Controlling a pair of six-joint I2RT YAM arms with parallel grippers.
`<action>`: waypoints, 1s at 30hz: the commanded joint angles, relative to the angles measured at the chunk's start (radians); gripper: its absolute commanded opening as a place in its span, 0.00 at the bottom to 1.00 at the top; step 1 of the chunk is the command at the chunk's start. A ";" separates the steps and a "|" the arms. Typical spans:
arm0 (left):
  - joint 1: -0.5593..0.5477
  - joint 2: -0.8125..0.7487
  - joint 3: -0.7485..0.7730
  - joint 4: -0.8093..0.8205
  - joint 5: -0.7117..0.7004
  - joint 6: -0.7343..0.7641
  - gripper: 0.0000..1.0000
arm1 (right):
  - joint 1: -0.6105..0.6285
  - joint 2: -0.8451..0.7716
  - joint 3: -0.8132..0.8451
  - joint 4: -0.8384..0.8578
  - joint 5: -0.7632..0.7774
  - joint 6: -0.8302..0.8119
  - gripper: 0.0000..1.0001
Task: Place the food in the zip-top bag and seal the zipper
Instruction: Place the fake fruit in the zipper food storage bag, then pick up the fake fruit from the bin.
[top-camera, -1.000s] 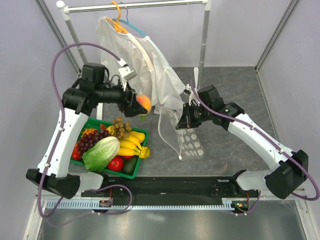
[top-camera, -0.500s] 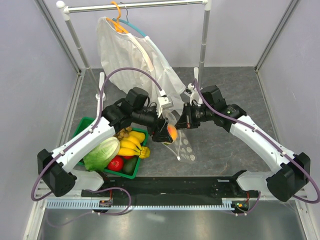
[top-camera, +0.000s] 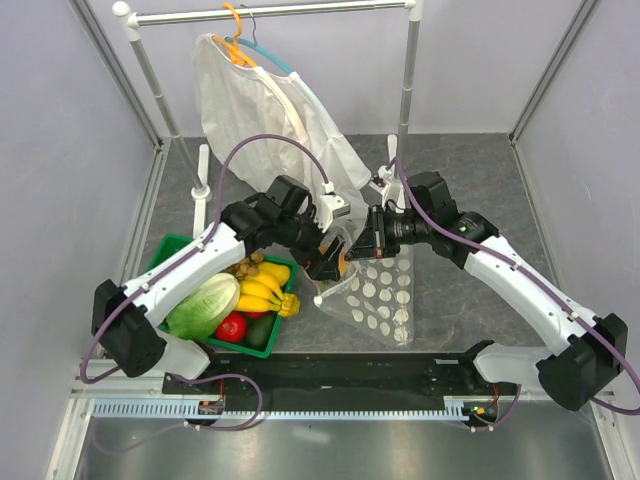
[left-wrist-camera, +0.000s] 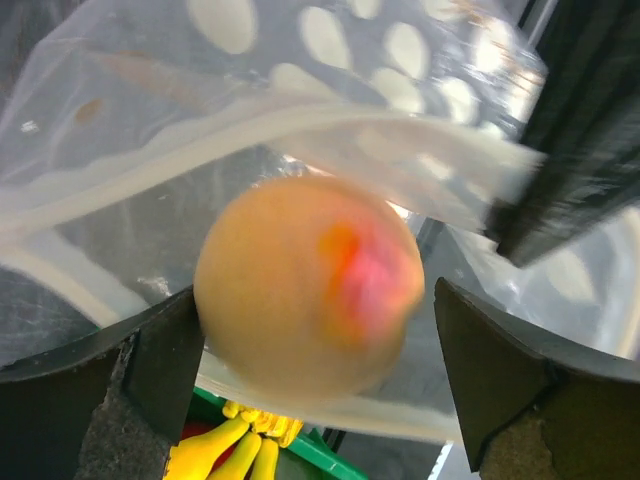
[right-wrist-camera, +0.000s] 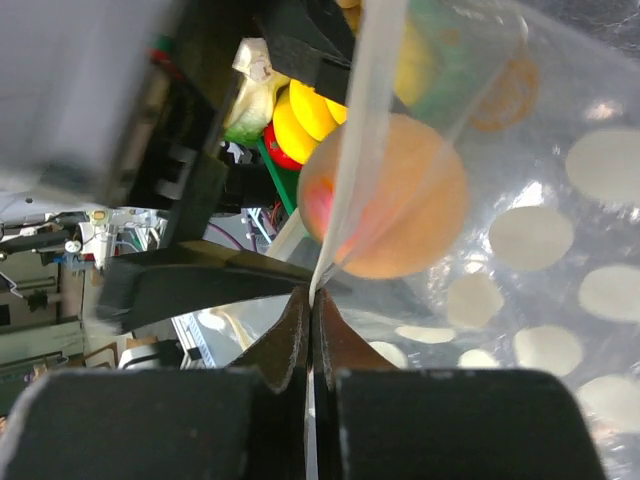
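Fingers (left-wrist-camera: 150, 370) of our left gripper (top-camera: 335, 262) stand apart around the peach (left-wrist-camera: 308, 290), with a gap on one side, at the mouth of the zip-top bag (top-camera: 385, 300). Our right gripper (right-wrist-camera: 312, 298) has its fingers clamped on the bag's rim, lifting it off the surface. The zipper strip (left-wrist-camera: 300, 130) crosses just above the peach. Beside us sits the green basket (top-camera: 168, 247) with bananas (top-camera: 262, 288) and lettuce (top-camera: 203, 305); a white garment (top-camera: 260, 110) hangs behind.

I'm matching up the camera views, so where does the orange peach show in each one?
Top external: peach at centre, at the dotted bag mouth, between both arms.
Left wrist: centre, between the left tool fingers.
Right wrist: upper middle, partly behind the bag's film.
Shared landmark: the dotted bag.
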 joint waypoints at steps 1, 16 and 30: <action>0.019 -0.108 0.082 -0.035 0.103 0.055 1.00 | 0.001 -0.032 -0.014 0.041 -0.028 0.008 0.00; 0.554 -0.286 0.085 -0.299 0.292 0.205 0.98 | -0.016 -0.053 0.019 0.035 -0.019 0.005 0.00; 0.708 -0.193 0.125 -0.509 -0.035 0.535 1.00 | -0.018 -0.064 -0.027 -0.005 0.035 -0.055 0.00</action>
